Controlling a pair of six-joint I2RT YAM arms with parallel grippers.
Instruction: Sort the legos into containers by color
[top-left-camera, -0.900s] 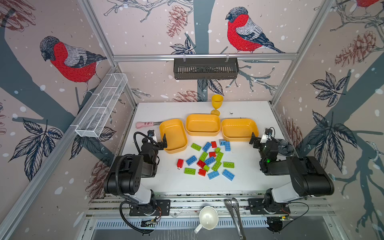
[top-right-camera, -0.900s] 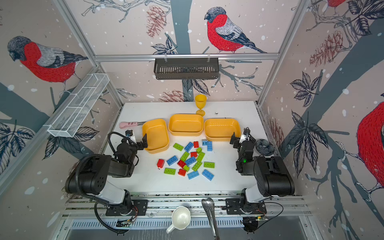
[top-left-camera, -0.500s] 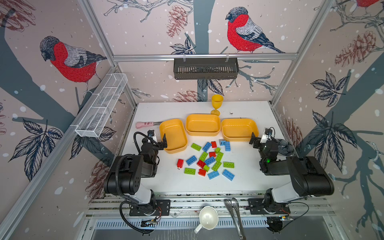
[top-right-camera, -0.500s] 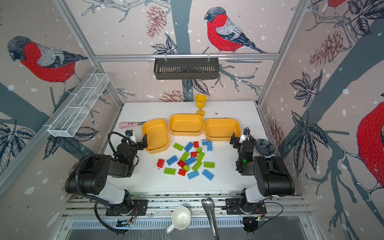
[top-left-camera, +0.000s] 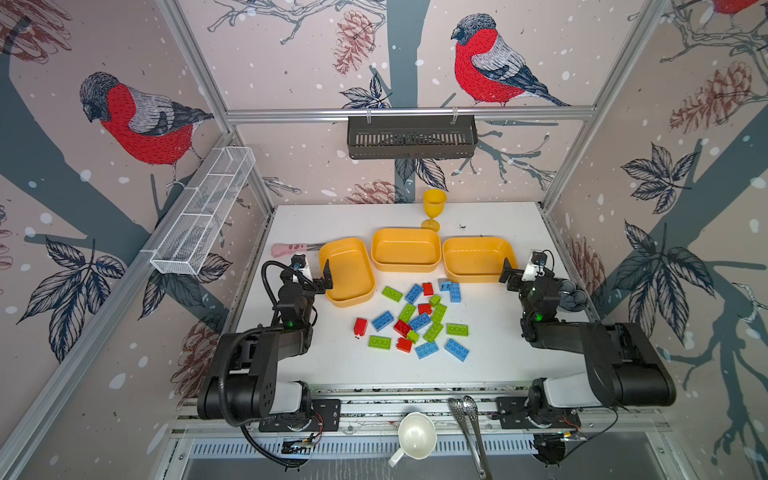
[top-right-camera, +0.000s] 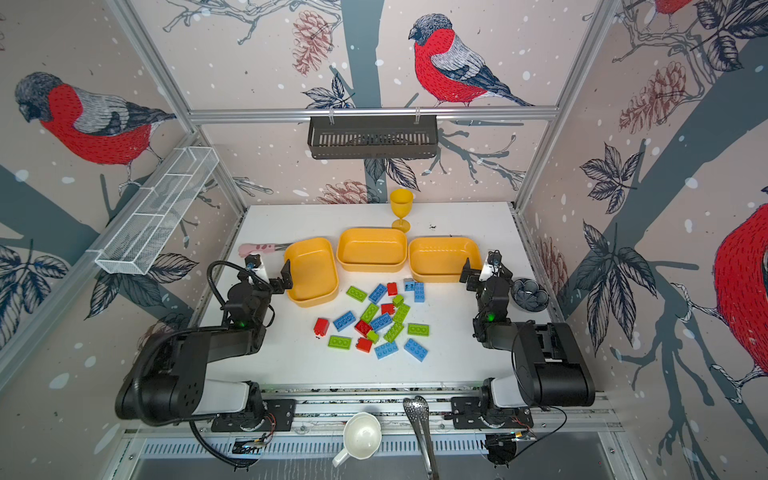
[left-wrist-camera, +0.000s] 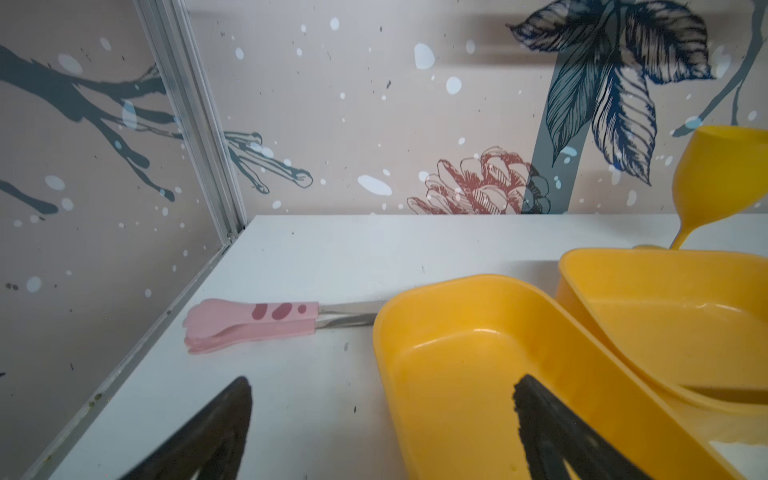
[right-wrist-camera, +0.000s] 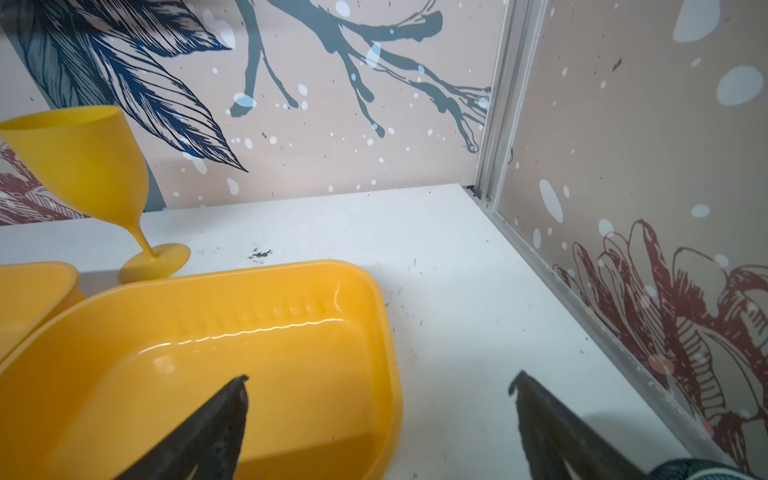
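Observation:
Several red, blue and lime green legos (top-left-camera: 419, 321) (top-right-camera: 380, 322) lie loose in a heap at the table's middle in both top views. Behind them three empty yellow-orange containers stand in a row: left (top-left-camera: 347, 266) (left-wrist-camera: 457, 374), middle (top-left-camera: 405, 249) (left-wrist-camera: 665, 316), right (top-left-camera: 478, 257) (right-wrist-camera: 208, 365). My left gripper (top-left-camera: 313, 276) (top-right-camera: 272, 276) (left-wrist-camera: 382, 380) is open and empty, held well above the left container's outer side. At the right container's outer end my right gripper (top-left-camera: 521, 270) (top-right-camera: 480, 270) (right-wrist-camera: 379, 377) is open and empty too. Neither touches a lego.
A yellow goblet (top-left-camera: 434, 205) (right-wrist-camera: 91, 166) stands behind the containers. Pink-handled tongs (top-left-camera: 286, 249) (left-wrist-camera: 249, 324) lie left of the left container. A dark bowl (top-right-camera: 528, 294) sits by the right arm. White cup (top-left-camera: 415, 436) and metal tongs (top-left-camera: 469, 424) lie beyond the front edge.

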